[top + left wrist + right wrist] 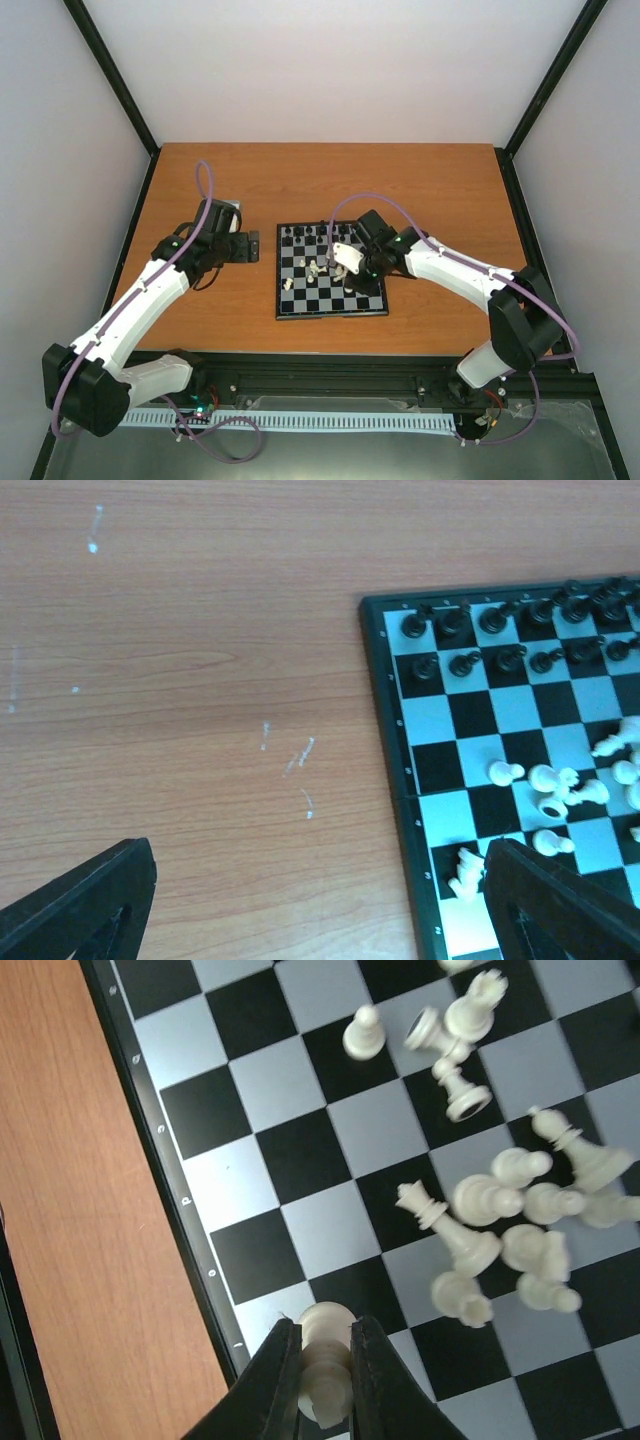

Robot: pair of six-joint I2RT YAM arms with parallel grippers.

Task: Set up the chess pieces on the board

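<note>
Wood-grain table (430, 190), white walls (330, 70), black frame posts (110, 70), and a purple cable (204, 180) looping over each arm. The left gripper (318, 855) hovers over bare tabletop just left of the board (330, 315), jaws wide apart and holding nothing. There are a few white scuffs (300, 758) on the wood below it, and its own black tip covers part of a white piece at the lower right of its view. The board sits mid-table, centre of the top view: small, square, black and pale grey checks, thin black border, slight sheen. Black pieces (520, 635) stand upright in two rows along its far edge. White pieces (500, 1210) lie in a jumble mid-board, a few tipped over and several touching, crowding the squares to the left of the right gripper (325, 1325). That gripper is low at the bottom edge of its wrist view, clamped on a cream round-headed piece (325, 1360) over a pale square by the border. The pieces are smooth, with round heads and flared bases.
</note>
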